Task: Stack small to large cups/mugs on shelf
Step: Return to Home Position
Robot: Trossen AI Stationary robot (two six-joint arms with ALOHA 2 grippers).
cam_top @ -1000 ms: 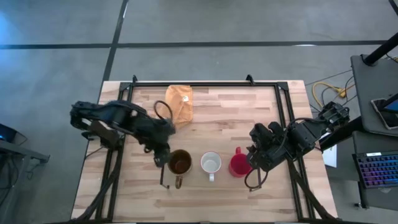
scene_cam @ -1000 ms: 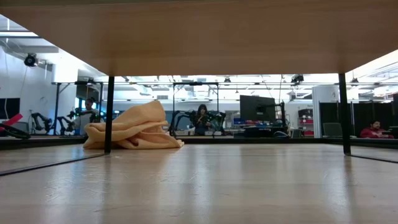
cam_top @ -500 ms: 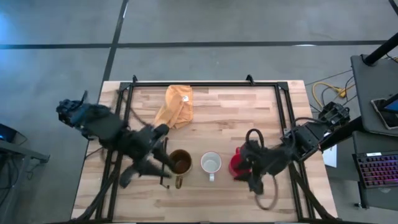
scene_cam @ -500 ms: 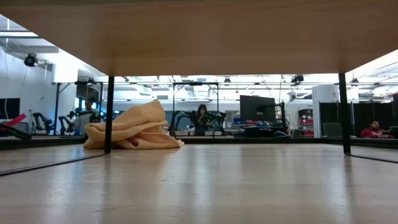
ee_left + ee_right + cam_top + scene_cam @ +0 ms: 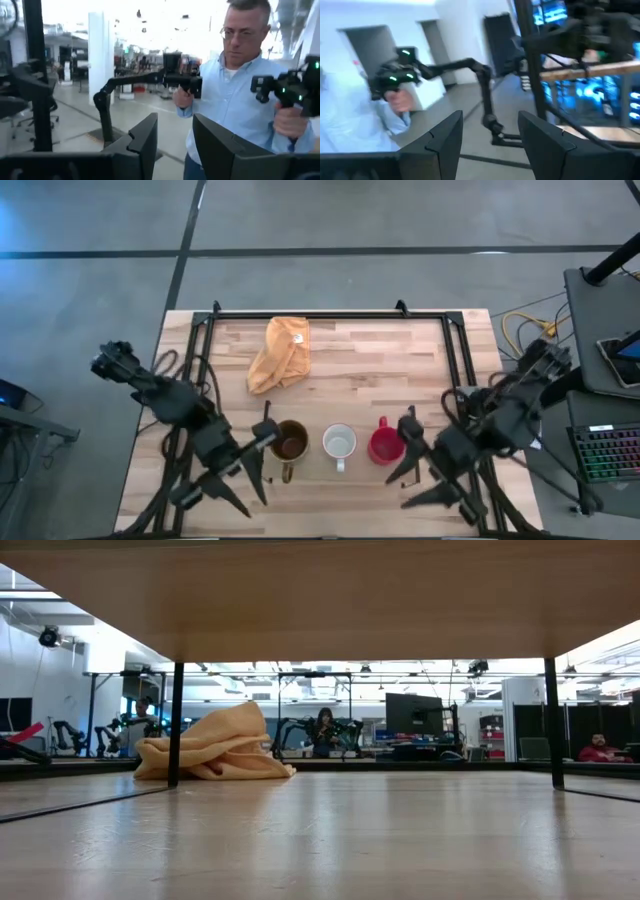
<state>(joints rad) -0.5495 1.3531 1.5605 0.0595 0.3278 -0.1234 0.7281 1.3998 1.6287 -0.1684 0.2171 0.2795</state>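
The brown mug (image 5: 290, 443), white mug (image 5: 339, 444) and red mug (image 5: 383, 444) stand in a row on the shelf (image 5: 340, 477), lower centre. They are probably rigid, slick and breakable, best gripped across the rim. The left gripper (image 5: 175, 117) and right gripper (image 5: 490, 114) have fingers apart, empty.

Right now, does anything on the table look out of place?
Nothing tipped or spilled: brown mug, white mug and red mug stand upright in a row, only the red one's handle turned opposite. The yellow cloth lies crumpled apart. Left gripper and right gripper are open, clear.
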